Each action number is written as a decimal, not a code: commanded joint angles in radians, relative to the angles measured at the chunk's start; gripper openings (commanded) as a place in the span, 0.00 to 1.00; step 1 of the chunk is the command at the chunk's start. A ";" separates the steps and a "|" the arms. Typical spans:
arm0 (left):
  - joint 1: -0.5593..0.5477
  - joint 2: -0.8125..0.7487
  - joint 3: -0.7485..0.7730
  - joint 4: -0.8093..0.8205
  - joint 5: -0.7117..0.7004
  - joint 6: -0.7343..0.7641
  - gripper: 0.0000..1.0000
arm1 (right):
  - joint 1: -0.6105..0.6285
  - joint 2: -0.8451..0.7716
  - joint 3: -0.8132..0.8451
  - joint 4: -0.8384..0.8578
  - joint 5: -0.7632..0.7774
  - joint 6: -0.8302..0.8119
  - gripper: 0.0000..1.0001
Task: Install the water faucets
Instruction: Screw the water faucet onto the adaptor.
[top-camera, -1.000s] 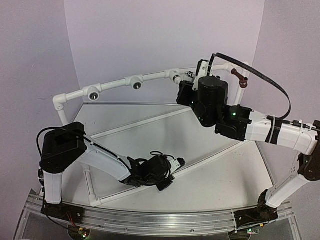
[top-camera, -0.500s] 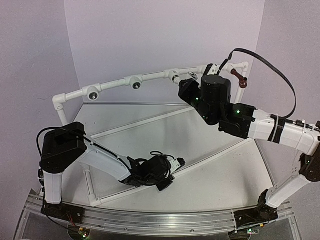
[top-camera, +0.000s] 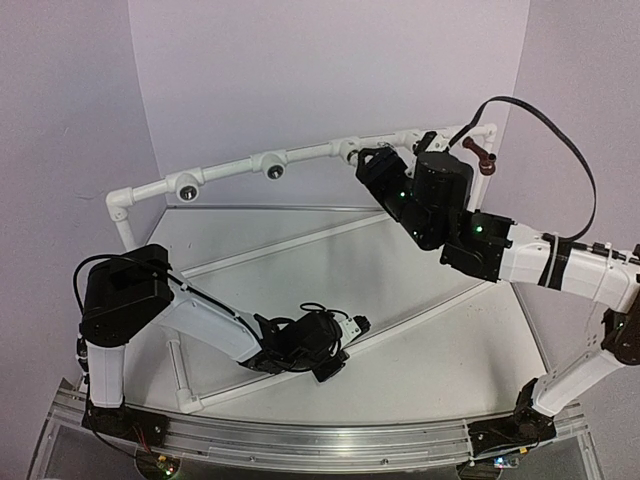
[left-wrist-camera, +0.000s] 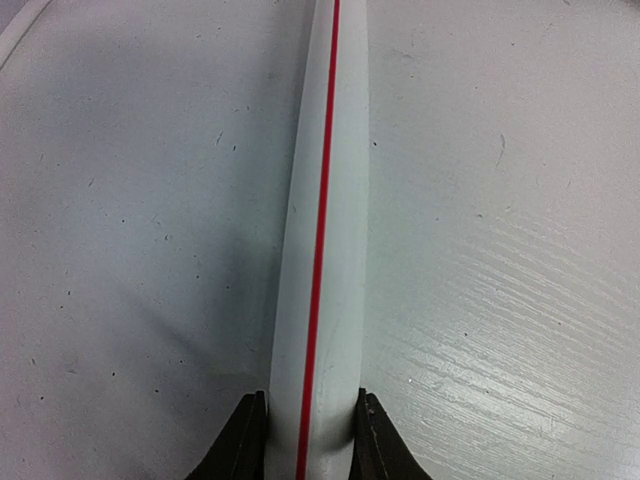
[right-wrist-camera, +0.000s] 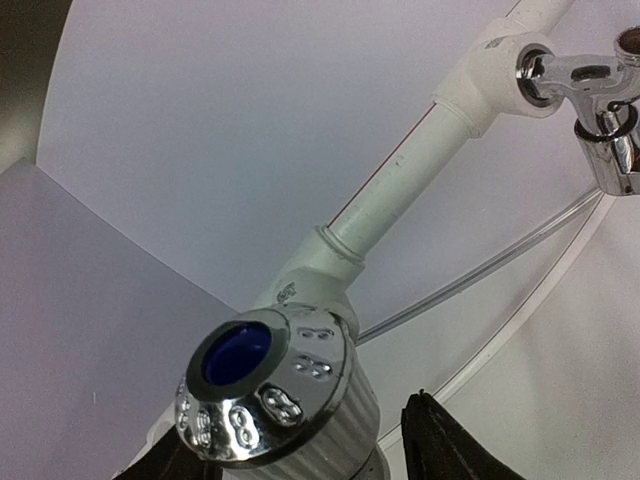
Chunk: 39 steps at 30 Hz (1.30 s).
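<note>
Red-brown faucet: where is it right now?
Top external view, far right: the red-brown faucet sits at the right end of the white pipe frame, just right of the right arm.

Pipe frame (top-camera: 225, 172) crowded at right end; table (top-camera: 400, 370) centre open.
Right arm (top-camera: 440, 195) covers that end, next to dark red-brown faucet (top-camera: 480, 155); left tee sockets (top-camera: 186, 186) unobstructed; low diagonal pipe (left-wrist-camera: 325, 200) crosses the surface.
</note>
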 joint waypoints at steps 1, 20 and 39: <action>-0.009 0.154 -0.095 -0.291 0.039 -0.169 0.00 | 0.023 -0.036 -0.029 0.127 -0.157 0.021 0.72; -0.009 0.160 -0.091 -0.292 0.042 -0.164 0.00 | 0.040 -0.279 -0.107 -0.316 -0.175 -0.284 0.98; -0.006 0.165 -0.082 -0.296 0.039 -0.162 0.00 | 0.040 -0.319 0.007 -0.645 -0.041 -2.009 0.98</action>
